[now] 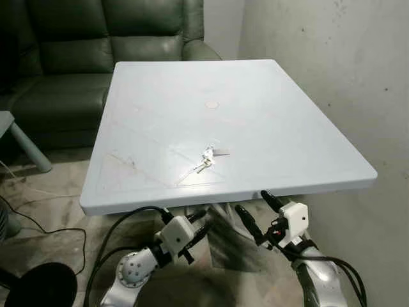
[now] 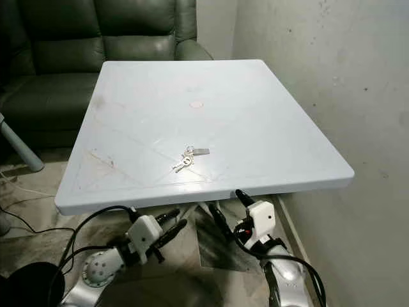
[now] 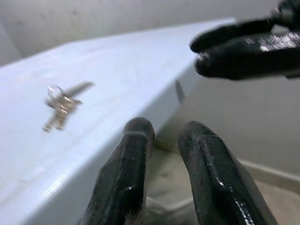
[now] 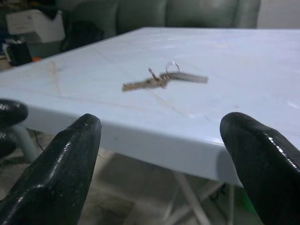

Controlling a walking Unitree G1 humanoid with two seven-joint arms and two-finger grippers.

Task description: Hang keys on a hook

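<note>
A small bunch of silver keys [image 1: 206,158] on a ring lies on the pale blue plastic table [image 1: 287,128], near its front edge. Both grippers hang in front of that edge. My left gripper [image 1: 204,221] points toward the right gripper, its two black fingers [image 3: 136,154] close together with nothing between them. My right gripper [image 1: 252,201] stands open just in front of the table's edge, and its fingers [image 4: 70,159] frame the keys [image 4: 161,79] from about table height. Neither gripper touches the keys.
A dark green leather sofa [image 1: 96,45] stands behind the table. A bare concrete wall [image 1: 345,57] runs close along the right side. Black cables [image 1: 38,224] and a dark round object [image 1: 38,284] lie on the floor at the left, beside a grey leg [image 1: 29,147].
</note>
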